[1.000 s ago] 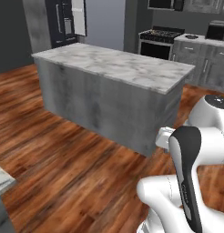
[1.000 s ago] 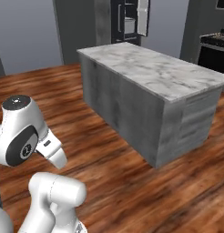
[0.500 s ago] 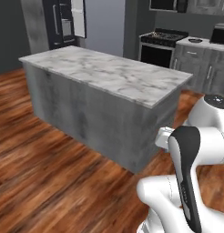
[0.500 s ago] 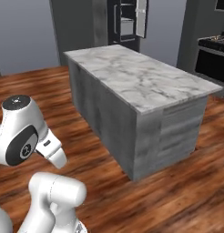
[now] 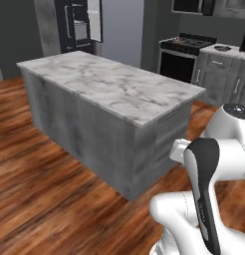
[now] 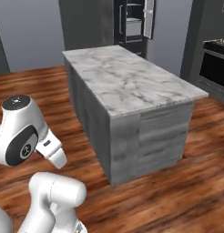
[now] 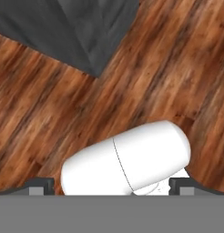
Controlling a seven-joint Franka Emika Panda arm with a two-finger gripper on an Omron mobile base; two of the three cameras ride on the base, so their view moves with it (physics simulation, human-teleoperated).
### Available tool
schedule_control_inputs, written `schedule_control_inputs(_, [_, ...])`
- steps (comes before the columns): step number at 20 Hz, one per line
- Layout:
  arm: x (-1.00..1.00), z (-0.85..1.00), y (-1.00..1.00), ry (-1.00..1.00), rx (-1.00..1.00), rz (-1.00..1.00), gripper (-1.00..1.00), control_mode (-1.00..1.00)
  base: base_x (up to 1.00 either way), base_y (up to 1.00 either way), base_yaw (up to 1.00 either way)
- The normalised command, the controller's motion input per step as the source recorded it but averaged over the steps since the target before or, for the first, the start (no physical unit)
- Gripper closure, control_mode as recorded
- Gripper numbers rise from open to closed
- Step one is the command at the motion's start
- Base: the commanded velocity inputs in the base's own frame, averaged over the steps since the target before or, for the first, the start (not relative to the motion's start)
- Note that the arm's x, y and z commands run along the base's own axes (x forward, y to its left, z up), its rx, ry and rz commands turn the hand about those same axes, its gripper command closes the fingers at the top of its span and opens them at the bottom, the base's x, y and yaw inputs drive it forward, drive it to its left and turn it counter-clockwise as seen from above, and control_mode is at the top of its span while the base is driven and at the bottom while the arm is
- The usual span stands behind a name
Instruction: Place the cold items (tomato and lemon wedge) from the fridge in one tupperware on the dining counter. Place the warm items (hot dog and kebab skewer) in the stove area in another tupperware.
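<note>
We see a large block (image 5: 114, 89) with a white, grey-veined marble top in the middle of the wooden floor (image 5: 40, 199); in the right base view its near end (image 6: 150, 136) shows drawer-like fronts on grey sides. Behind it at the back wall stands the fridge (image 5: 79, 25), tall and charcoal-black, with a door swung open and light grey shelves showing inside. To the right of the block, against the far wall, is the stove (image 5: 184, 55): a black range with an oven window and dark grates, set beside grey cabinets (image 5: 219, 74). The food and trays are too small or hidden for us to make out.

Our arm (image 5: 209, 199) is folded low and close to the base, white links with a dark joint band, well apart from the block. In the hand view the gripper (image 7: 112, 186) points down at the floor, its two dark tips (image 7: 41, 185) standing wide apart with nothing between them.
</note>
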Motion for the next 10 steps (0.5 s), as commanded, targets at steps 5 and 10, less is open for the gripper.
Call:
schedule_control_inputs(5, [0.00,0.00,0.00,0.00,0.00,0.00,-1.00,1.00,0.11,-1.00,0.32])
schedule_control_inputs(10, [0.00,0.00,0.00,0.00,0.00,0.00,-1.00,1.00,0.23,-1.00,0.37])
